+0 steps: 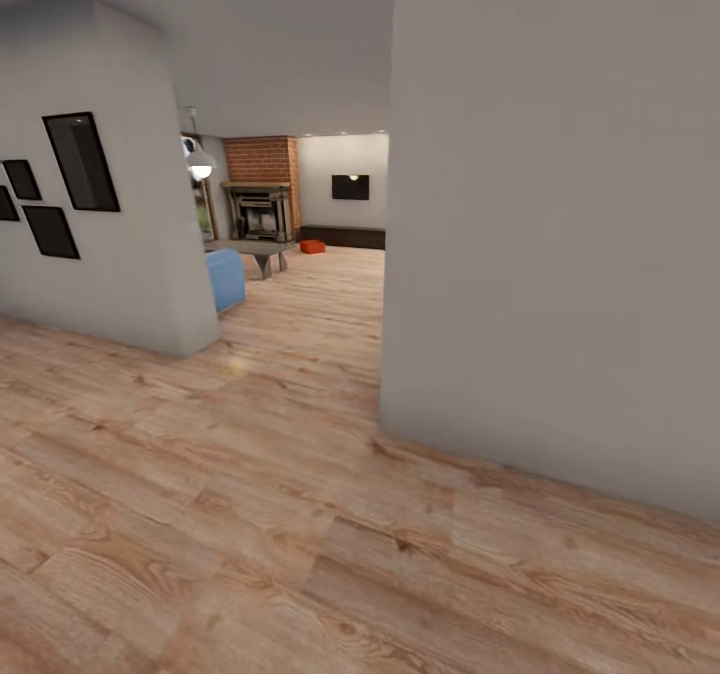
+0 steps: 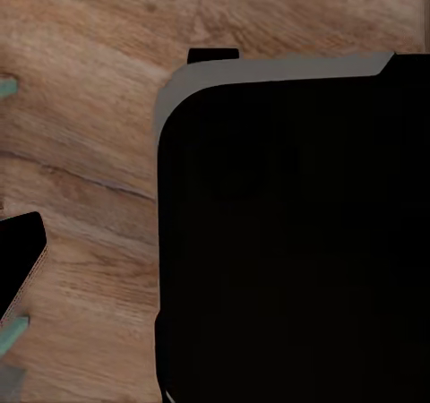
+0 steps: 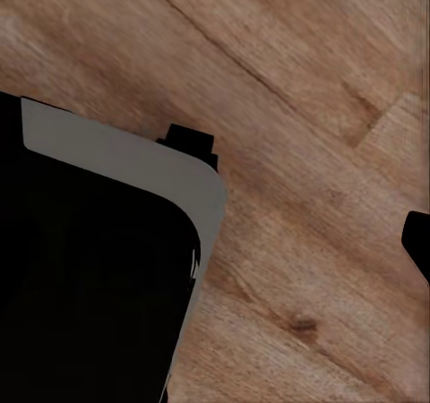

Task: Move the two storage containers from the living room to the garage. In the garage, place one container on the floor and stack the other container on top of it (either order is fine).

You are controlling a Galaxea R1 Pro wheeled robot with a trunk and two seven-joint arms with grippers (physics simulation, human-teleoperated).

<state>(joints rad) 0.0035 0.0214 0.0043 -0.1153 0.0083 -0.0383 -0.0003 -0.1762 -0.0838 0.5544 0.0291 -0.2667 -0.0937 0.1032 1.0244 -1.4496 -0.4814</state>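
I'm looking down a hallway over a light wood-plank floor point(image 1: 250, 514), and the living room point(image 1: 300, 224) is opening up beyond the gap between two grey walls. Right at the far end, on the floor near the brick fireplace point(image 1: 262, 194), I'm picking out one red-orange storage container point(image 1: 312, 246), tiny from here and well apart from me. I'm not making out a second one from this spot. A blue sofa corner point(image 1: 226, 279) is poking out past the left wall point(image 1: 110, 254), with a low dark table point(image 1: 262, 252) just behind it and a white pendant lamp point(image 1: 199, 162) hanging above.

My wrist cameras are pointing down at planks and at a big dark rounded body with a grey edge point(image 2: 296, 233), which I'm taking for part of my own base point(image 3: 90, 269). My jaws, left and right: I cannot tell whether they're open or closed, and nothing suggests they're carrying anything.

What's worrying me: the big wall point(image 1: 550, 234) on my right is sitting very close, and its corner is the pinch point. Cutting the turn too tight could clip my base or an arm on it. Further in, the sofa and table are narrowing the lane to the container, so a wide swing risks bumping furniture.
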